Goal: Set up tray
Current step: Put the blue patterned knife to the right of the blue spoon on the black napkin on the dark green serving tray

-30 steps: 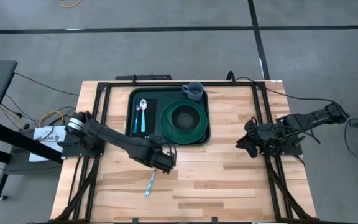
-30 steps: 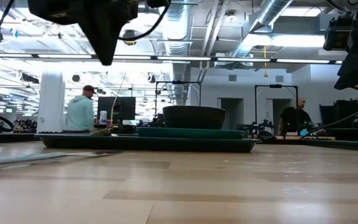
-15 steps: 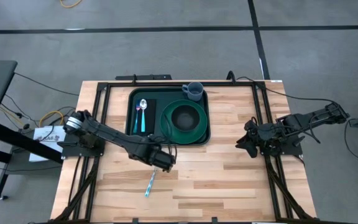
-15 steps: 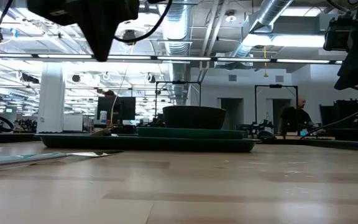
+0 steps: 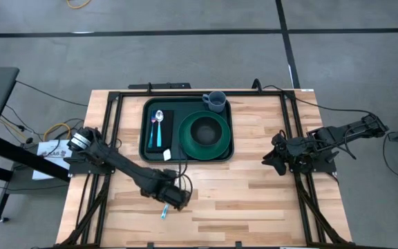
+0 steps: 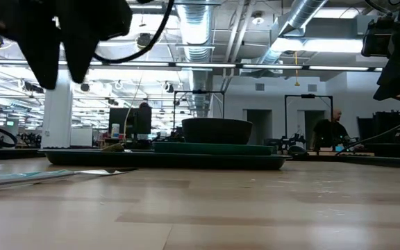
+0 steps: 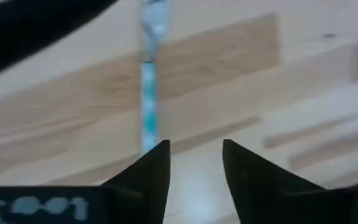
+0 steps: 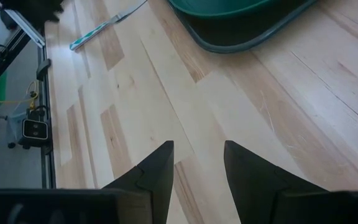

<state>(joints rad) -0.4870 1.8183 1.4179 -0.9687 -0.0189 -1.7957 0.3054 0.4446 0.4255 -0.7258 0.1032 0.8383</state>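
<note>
The dark green tray [image 5: 147, 149] lies at the table's far middle. It carries a black napkin with a fork and a spoon, a green plate with a bowl [image 5: 204, 131] and a grey mug [image 5: 214, 102]. A teal-handled piece of cutlery [image 7: 148, 106] lies flat on the wood near the tray's near side. My left gripper [image 7: 196, 155] hovers open right over it [image 5: 176, 199]. The handle runs out from behind one fingertip, and only its end [image 5: 164, 211] shows from above. My right gripper [image 5: 268, 158] waits open at the right, low over bare wood [image 8: 197, 155].
Black frame rails [image 5: 109, 138] run along both sides of the wooden table. Bare wood lies between the tray and the near edge and between the two arms. People stand far off in the room beyond the table.
My left gripper has moved toward the table's near edge and down, from beside the tray's near rim to right over the teal-handled cutlery, which now mostly lies hidden under it in the high view.
</note>
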